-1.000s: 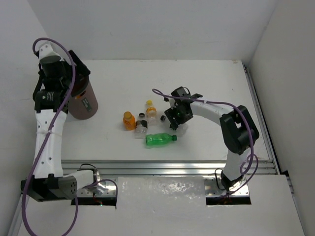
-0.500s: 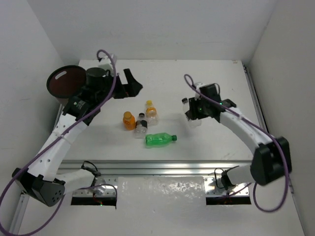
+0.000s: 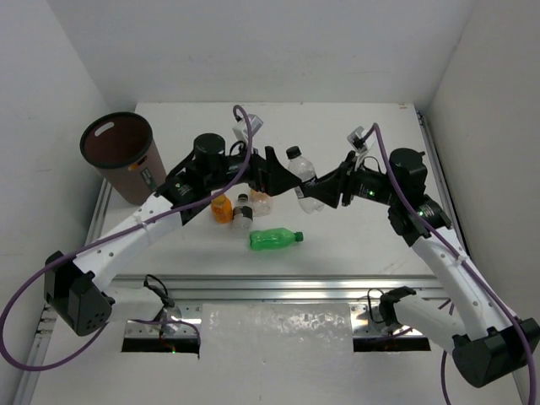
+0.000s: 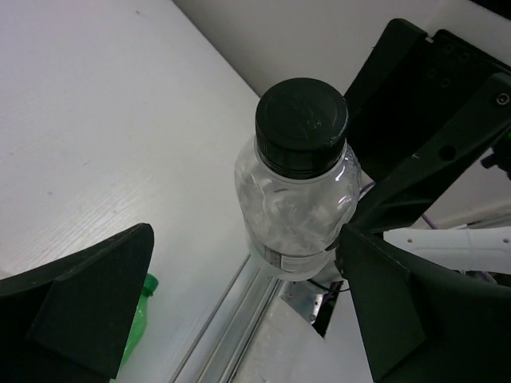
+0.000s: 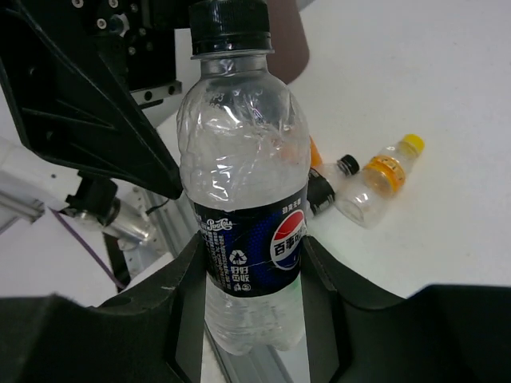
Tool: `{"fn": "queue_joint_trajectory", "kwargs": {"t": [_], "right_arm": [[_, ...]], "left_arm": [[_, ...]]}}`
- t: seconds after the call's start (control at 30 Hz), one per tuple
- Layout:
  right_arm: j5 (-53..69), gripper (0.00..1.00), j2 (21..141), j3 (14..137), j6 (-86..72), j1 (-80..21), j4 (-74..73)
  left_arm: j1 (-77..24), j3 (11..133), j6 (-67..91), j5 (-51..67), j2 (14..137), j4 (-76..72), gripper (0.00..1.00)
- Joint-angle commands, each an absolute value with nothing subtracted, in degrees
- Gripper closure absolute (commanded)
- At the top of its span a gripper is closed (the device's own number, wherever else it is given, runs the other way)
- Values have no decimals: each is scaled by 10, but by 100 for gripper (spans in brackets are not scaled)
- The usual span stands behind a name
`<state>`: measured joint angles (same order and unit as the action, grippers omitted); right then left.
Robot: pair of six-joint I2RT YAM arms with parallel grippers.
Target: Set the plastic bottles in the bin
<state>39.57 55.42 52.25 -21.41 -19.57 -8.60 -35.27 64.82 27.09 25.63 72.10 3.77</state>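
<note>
swung off the bin [image 3: 118, 142] and across to mid-table with the left gripper [image 3: 274, 173], and brought the clear bottle [image 3: 299, 171] leftward and up with the right gripper [image 3: 310, 189] to meet over the middle. clamped hard on that bottle right now, right fingers [image 5: 185, 319] pressed to either side at the blue label [image 5: 263, 247], black cap pointing away from the wrist. left fingers [image 4: 88, 303] spread wide, one well clear of the bottle, the other just beside its shoulder, touching or not too close to call, nothing gripped. held in the air above the table [image 3: 363, 126], between the two grippers, well apart from the bin. standing upright at the far left corner, that dark brown bin, rim wide open. lying on the table just near of the meeting point: green bottle [image 3: 275, 240] on its side, nearest the arm bases; orange bottle [image 3: 221, 207] to the left; second clear bottle [image 3: 242, 216] with a black cap beside that; yellow-capped bottle [image 3: 259, 199] on its side, partly hidden under the left gripper from above.
</note>
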Motion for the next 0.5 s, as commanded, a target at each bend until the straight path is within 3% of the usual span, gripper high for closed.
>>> {"fn": "queue_joint_trajectory", "kwargs": {"t": [0.0,0.1,0.13,0.17,0.2,0.27,0.33,0.4,0.47], "right_arm": [[507,72,545,519,-248,-195,2],[530,72,551,514,-271,-196,46],[533,72,552,517,-279,-195,52],[546,71,550,518,-282,-195,67],[552,70,548,517,-284,-196,72],[567,68,545,515,-288,-196,80],[561,67,541,515,-290,-194,75],[506,37,540,527,-271,-195,37],[449,1,533,529,-258,-195,-20]], "left_arm": [[-364,670,300,291,727,-57,0],[-381,680,312,321,749,-89,2],[-385,685,311,327,759,-89,14],[-387,693,310,321,765,-82,43],[-387,696,309,315,765,-78,60],[-387,702,305,305,765,-71,70],[-387,713,301,310,765,-69,85],[-386,729,290,258,758,-27,100],[-368,776,273,152,750,99,100]]}}
